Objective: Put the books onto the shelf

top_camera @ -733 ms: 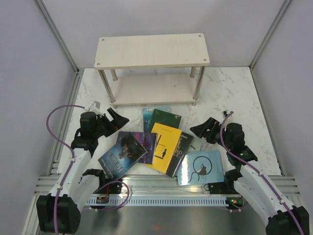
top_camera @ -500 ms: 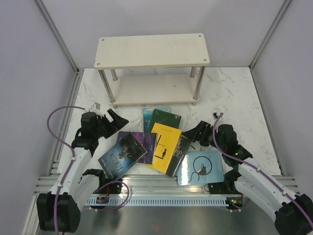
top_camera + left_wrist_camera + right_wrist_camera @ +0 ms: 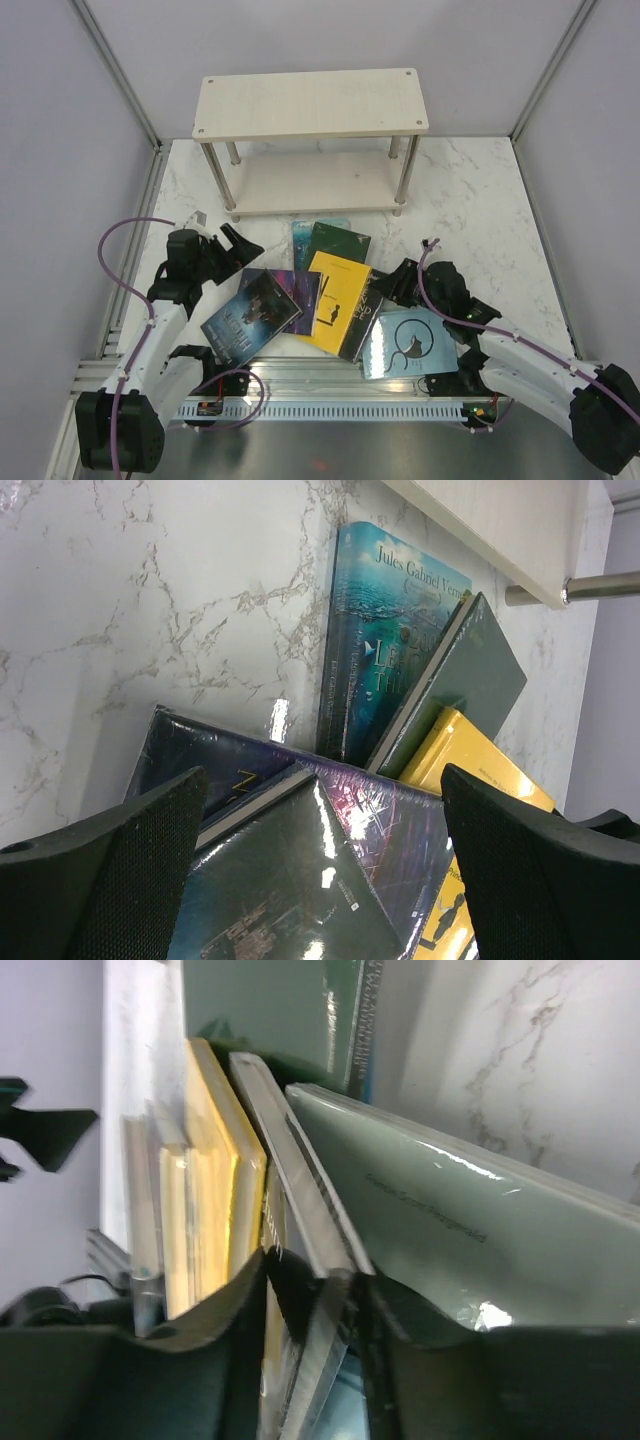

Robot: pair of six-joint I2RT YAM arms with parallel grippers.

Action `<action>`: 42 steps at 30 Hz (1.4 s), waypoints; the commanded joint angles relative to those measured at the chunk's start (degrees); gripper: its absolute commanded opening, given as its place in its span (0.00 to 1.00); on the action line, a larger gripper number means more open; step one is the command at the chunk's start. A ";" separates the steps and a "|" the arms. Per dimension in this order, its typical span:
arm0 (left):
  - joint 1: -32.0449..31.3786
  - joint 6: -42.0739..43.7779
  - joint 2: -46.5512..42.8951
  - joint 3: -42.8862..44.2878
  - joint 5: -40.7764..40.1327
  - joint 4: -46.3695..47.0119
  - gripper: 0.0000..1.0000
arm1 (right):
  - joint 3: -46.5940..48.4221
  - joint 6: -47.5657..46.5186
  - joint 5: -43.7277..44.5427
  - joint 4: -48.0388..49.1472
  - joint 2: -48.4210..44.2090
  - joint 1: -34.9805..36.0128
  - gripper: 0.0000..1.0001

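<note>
**While left fingers gape, right fingers straddle a grey book**

Seen from the top, the shelf (image 3: pixel 310 105) stands at upper centre. The books (image 3: pixel 330 295) lie fanned in a heap on the table (image 3: pixel 470 190) at mid-frame, below the shelf and apart from it. The left gripper (image 3: pixel 243 238) hangs just left of the heap, spread wide. The right gripper (image 3: pixel 390 283) sits at the right edge of the grey book (image 3: pixel 372 305), just above the cat book (image 3: pixel 412 343).

From the left wrist, the fingers (image 3: pixel 110 870) stand wide apart at the lower corners. Between them a blue book (image 3: pixel 270 900) lies on a purple book (image 3: pixel 390 830). A teal book (image 3: pixel 365 650), a green book (image 3: pixel 475 675) and a yellow book (image 3: pixel 470 765) overlap toward the upper right, under the shelf's lower board.

From the right wrist, the fingers (image 3: pixel 200 1350) stand partway apart, one on each side of the grey book's raised edge. Whether they press on it cannot be told. The yellow book lies to its left.
</note>
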 commanded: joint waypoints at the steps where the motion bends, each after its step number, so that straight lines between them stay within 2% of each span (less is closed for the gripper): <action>1: 0.15 -1.89 -0.84 -0.45 0.45 0.09 1.00 | -0.96 0.70 2.81 2.53 -2.52 0.70 0.33; 5: 0.15 -1.89 -1.55 -0.37 1.32 0.36 1.00 | -1.32 0.00 5.01 -0.11 -5.59 0.70 0.12; 6: 0.15 -1.72 -1.90 -0.19 1.93 0.62 1.00 | -0.62 -1.13 5.45 -0.55 -5.86 0.70 0.00; 7: 0.15 -1.28 -2.34 -0.02 2.20 0.62 1.00 | 0.43 -1.93 5.71 -3.42 -6.65 0.70 0.00; 12: 0.15 0.21 -3.83 2.35 5.43 1.06 1.00 | 13.32 -9.39 19.65 -18.46 -9.73 0.62 0.00; 15: 0.06 -0.13 -4.27 3.50 11.49 5.26 1.00 | 22.46 -13.35 25.30 -26.29 -8.77 0.44 0.00; 16: 0.06 -0.83 -4.62 3.33 12.65 9.19 1.00 | 24.50 -14.75 28.27 -28.91 -8.24 0.35 0.00; 19: -0.29 -5.05 -6.20 2.27 15.12 14.93 1.00 | 31.54 -16.26 30.93 -31.48 -6.48 -0.17 0.00; 21: -0.46 -7.60 -7.08 0.61 17.22 21.95 1.00 | 35.83 -17.66 31.46 -32.27 -5.17 -0.70 0.00; 24: -1.25 -10.24 -6.39 1.47 17.76 24.61 1.00 | 41.11 -19.24 31.64 -33.33 -3.06 -1.23 0.00; 28: -3.18 -9.89 2.37 6.92 24.94 25.93 1.00 | 46.31 -18.81 26.38 -32.64 -0.33 -1.49 0.00; 32: -11.34 -6.55 7.32 10.00 21.55 27.77 1.00 | 48.86 -16.27 12.53 -27.72 2.31 -1.58 0.00; 35: -14.25 -8.21 10.92 9.05 21.18 33.82 1.00 | 48.78 -13.98 6.44 -23.06 3.54 -1.58 0.00; 39: -14.35 -14.63 14.35 3.60 26.19 53.39 1.00 | 47.03 -10.29 -5.50 -15.42 5.91 -2.02 0.00; 42: -14.35 -15.43 15.85 1.57 26.20 56.07 1.00 | 43.60 -6.34 -10.70 -8.83 6.26 -2.90 0.00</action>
